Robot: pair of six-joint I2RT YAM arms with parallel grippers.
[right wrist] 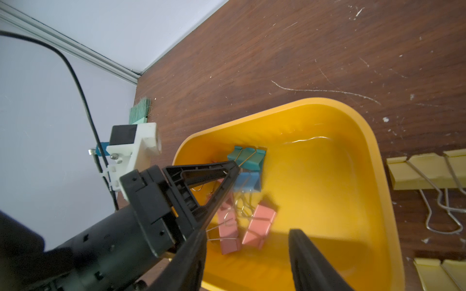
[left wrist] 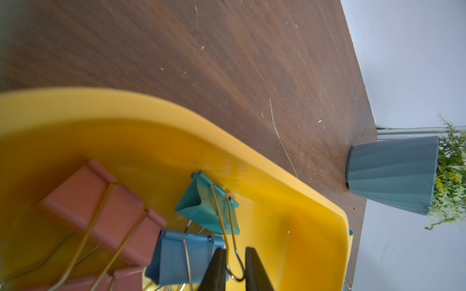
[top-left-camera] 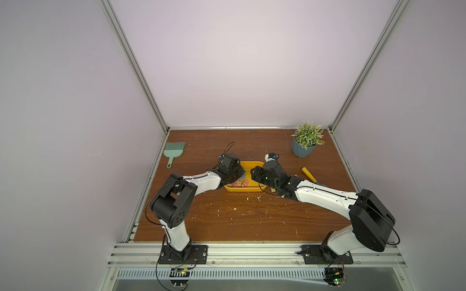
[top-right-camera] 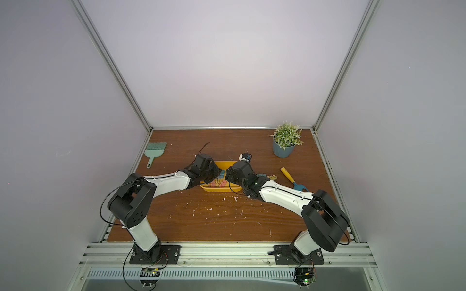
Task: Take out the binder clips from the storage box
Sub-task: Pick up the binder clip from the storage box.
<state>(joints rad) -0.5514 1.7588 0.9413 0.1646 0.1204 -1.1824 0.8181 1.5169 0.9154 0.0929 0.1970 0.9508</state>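
Note:
The yellow storage box (top-left-camera: 248,166) (top-right-camera: 222,165) sits mid-table between both arms. It holds several binder clips: a teal one (left wrist: 199,204) (right wrist: 248,157), a blue one (left wrist: 174,254) and pink ones (left wrist: 100,201) (right wrist: 259,224). My left gripper (left wrist: 235,267) reaches into the box, its jaws closed to a narrow gap on the teal clip's wire loop handle, which touches both fingers. My right gripper (right wrist: 249,262) hangs open over the box's near side with nothing between its fingers. Yellow binder clips (right wrist: 423,171) lie on the table outside the box.
A blue-grey plant pot (top-left-camera: 303,148) stands at the back right. A green brush (top-left-camera: 174,151) lies at the back left, and a yellow-handled trowel (top-left-camera: 311,176) lies right of the box. White specks (top-left-camera: 252,199) dot the wood in front of the box.

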